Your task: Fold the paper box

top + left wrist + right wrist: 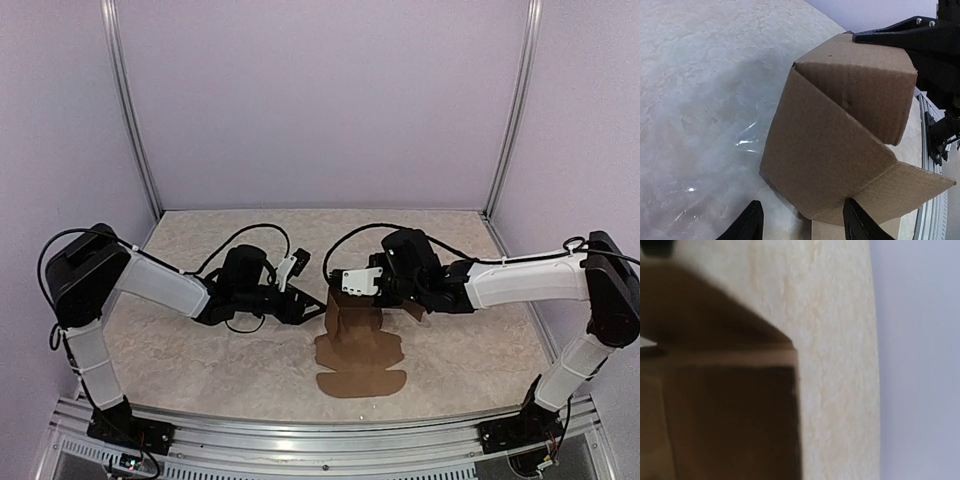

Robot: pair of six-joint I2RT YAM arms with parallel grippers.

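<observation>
The paper box (355, 345) is brown cardboard, half raised at the table's middle, with a rounded flap lying flat toward the near edge. In the left wrist view its folded wall (830, 145) stands just ahead of my left gripper (802, 220), which is open; the box's lower corner reaches between the black fingertips (747, 225) without touching them. My right gripper (352, 298) sits at the box's far top edge, shut on it. One of its black fingers (900, 32) lies along that edge. Cardboard (720, 415) fills the left half of the right wrist view, where the fingers are hidden.
The beige marbled tabletop (200, 350) is ringed by lilac walls and aluminium posts (135, 120). A metal rail (300, 430) runs along the near edge. A shiny patch of clear film (745, 140) lies on the table left of the box.
</observation>
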